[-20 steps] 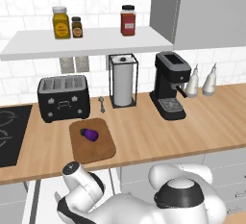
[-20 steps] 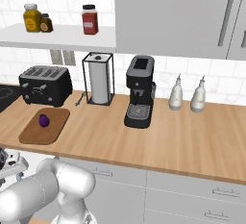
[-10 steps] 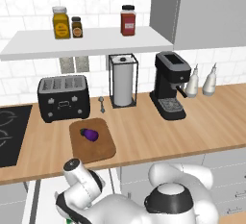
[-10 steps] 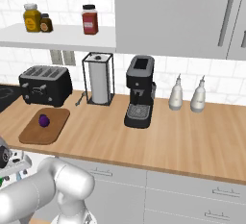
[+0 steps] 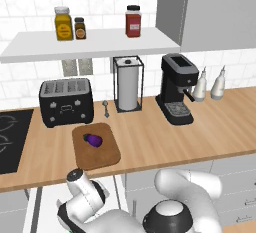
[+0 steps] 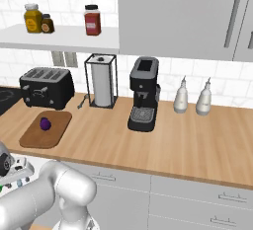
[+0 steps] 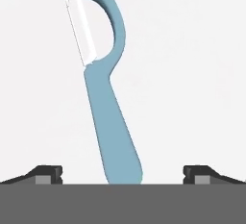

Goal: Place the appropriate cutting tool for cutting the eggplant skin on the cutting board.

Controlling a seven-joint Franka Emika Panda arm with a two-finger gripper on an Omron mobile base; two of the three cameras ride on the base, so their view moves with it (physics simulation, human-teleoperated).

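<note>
The arm [image 5: 185, 189] is folded low in front of the tabletop's front edge, its wrist bent down. The end effector [image 7: 122, 172] points downward with its jaws spread wide, holding nothing.

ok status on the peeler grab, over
Gripper open, straddling the light-blue hook-headed peeler, not gripped. Small purple eggplant on the brown wooden cutting board. Nothing blocking.

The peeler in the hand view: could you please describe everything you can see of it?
The peeler is light blue and looks like smooth plastic. Its handle widens to a rounded end nearest the camera, and its curved, hook-like head frames a narrow white blade. It lies flat on a plain white surface, handle end between the two fingertips of the open gripper. The fingertips stand well apart on either side, and neither touches it.
</note>
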